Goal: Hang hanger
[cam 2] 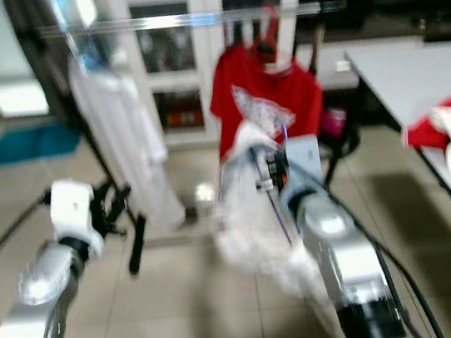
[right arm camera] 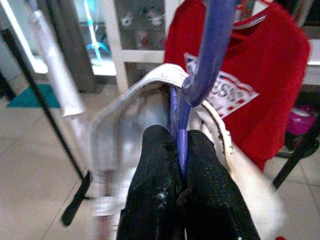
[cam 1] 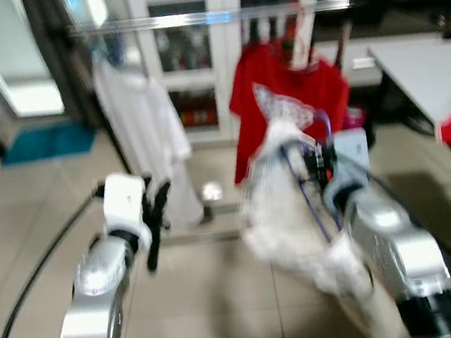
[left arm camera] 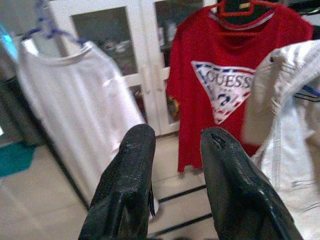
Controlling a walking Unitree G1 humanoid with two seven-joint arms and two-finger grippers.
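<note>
Right pincer [right arm camera: 181, 150] grips upright purple hanger [right arm camera: 207, 50].

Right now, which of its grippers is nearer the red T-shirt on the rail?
Right. The right gripper, holding the purple hanger, is just before the red T-shirt; the left gripper is off beside it.

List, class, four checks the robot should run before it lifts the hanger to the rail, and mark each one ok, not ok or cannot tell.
1. Right gripper shut on the blue hanger: ok.
2. White garment seated on the hanger: cannot tell; it droops and the head views are blurred.
3. Free stretch of clothes rail between the white shirt and the red T-shirt: ok.
4. Left gripper open, holding nothing: ok.
5. Hanger hook on the rail: not ok; it is below it.
</note>
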